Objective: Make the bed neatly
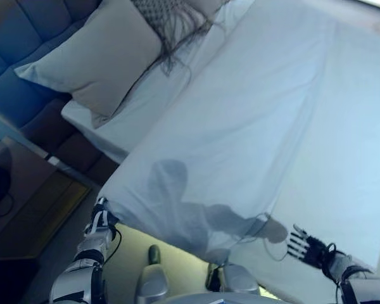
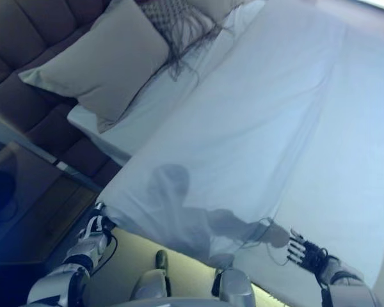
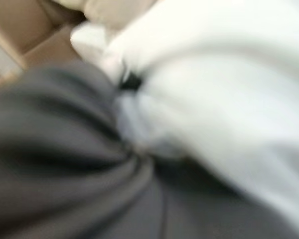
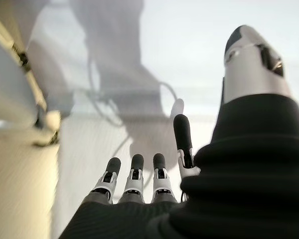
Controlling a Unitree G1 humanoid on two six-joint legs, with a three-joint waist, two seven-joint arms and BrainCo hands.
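A white duvet (image 1: 272, 126) lies spread over the bed, and its near edge hangs over the bed's side. My left hand (image 1: 100, 220) is at the duvet's lower left corner, right against the cloth. In the left wrist view mostly its dark cover and white duvet (image 3: 224, 74) show. My right hand (image 1: 307, 247) hovers just above the near part of the duvet at the lower right. It is open, with straight fingers (image 4: 182, 134) and nothing held. A beige pillow (image 1: 101, 60) leans at the head of the bed on the white sheet (image 1: 133, 107).
A fringed cushion (image 1: 161, 12) lies behind the pillow. A padded brown headboard (image 1: 25, 25) runs along the upper left. A wooden nightstand (image 1: 25, 190) stands left of the bed, close to my left arm. Pale floor (image 1: 130, 259) shows below the duvet's edge.
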